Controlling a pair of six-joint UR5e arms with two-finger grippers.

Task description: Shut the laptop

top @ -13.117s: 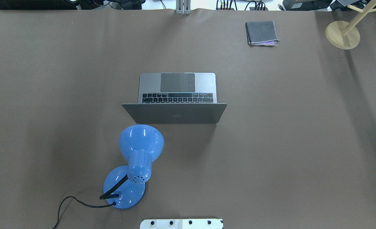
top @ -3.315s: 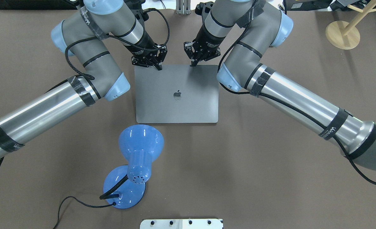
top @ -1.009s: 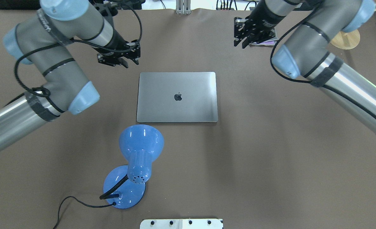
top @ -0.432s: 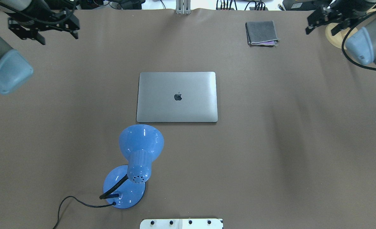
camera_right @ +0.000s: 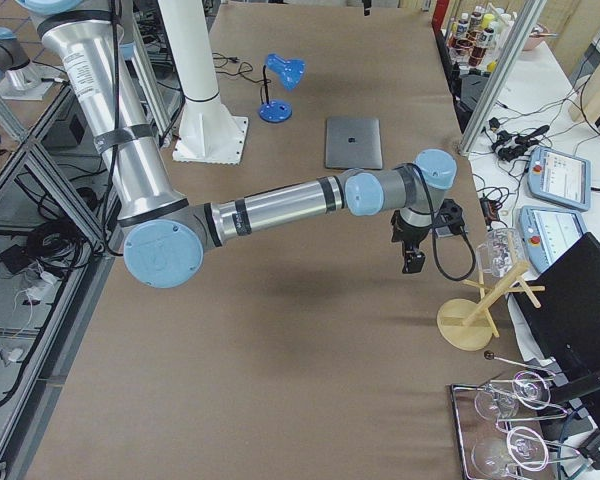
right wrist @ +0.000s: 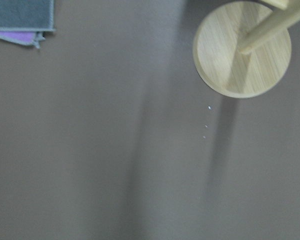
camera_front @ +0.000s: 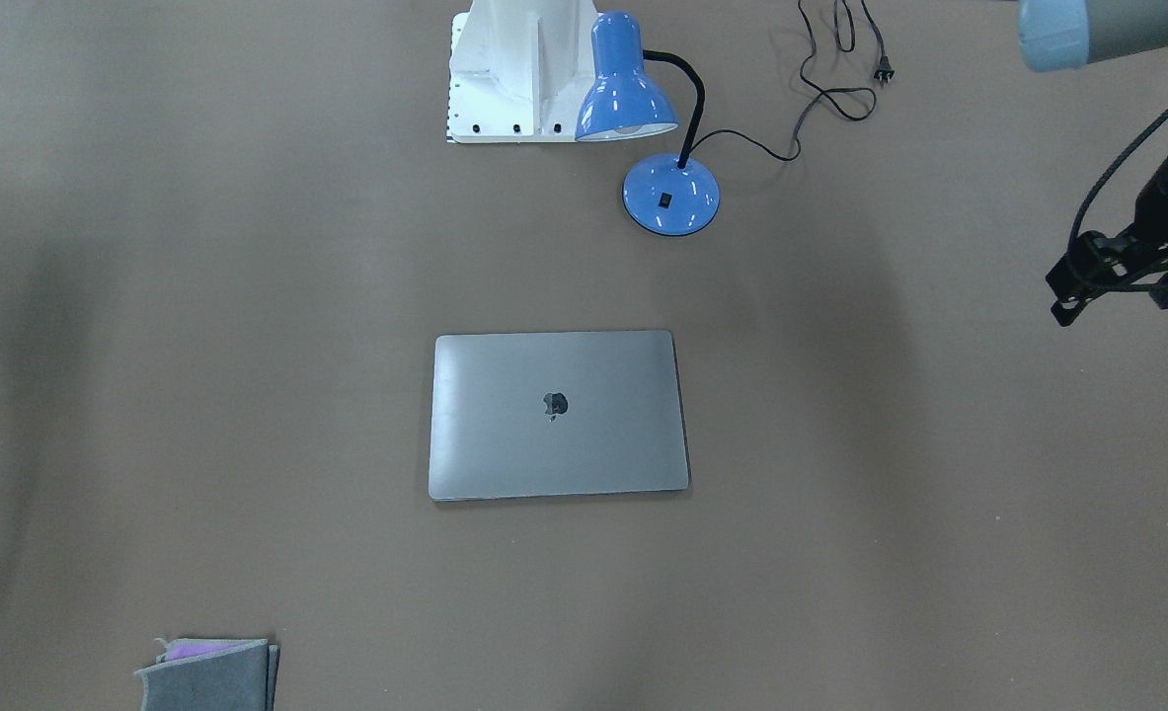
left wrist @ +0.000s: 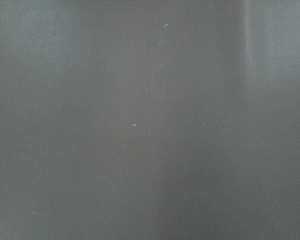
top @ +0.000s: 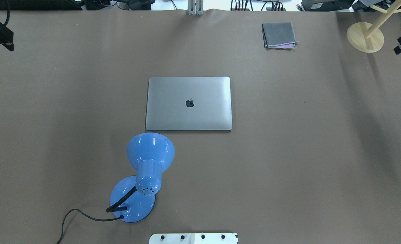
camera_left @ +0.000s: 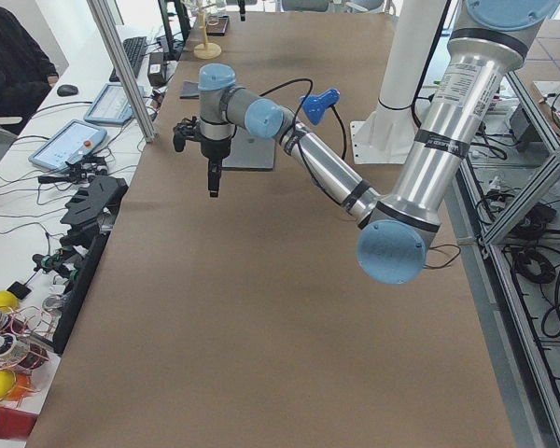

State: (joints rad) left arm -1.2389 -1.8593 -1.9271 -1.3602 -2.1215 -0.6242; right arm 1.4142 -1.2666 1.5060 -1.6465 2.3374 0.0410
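Observation:
The laptop [top: 188, 115] lies flat at the table's middle with its grey lid down and the apple logo up. It also shows in the front-facing view [camera_front: 558, 444], the exterior left view [camera_left: 252, 154] and the exterior right view [camera_right: 353, 142]. My left gripper [top: 7, 44] hangs at the table's far left edge, far from the laptop, and shows in the front-facing view [camera_front: 1062, 308] too. My right gripper [top: 398, 49] is at the far right edge beside the wooden stand. Neither holds anything. Their jaws are open.
A blue desk lamp [top: 146, 169] with a black cord stands just in front of the laptop on the robot's side. A folded grey cloth [top: 279, 35] lies at the far right. A wooden stand's round base [top: 364, 37] sits near the right gripper. Glasses [camera_right: 520, 420] stand beyond it.
The laptop's lid went from open to shut under both grippers. Since then both arms have drawn back outward to the table's left and right edges. The laptop has not moved.

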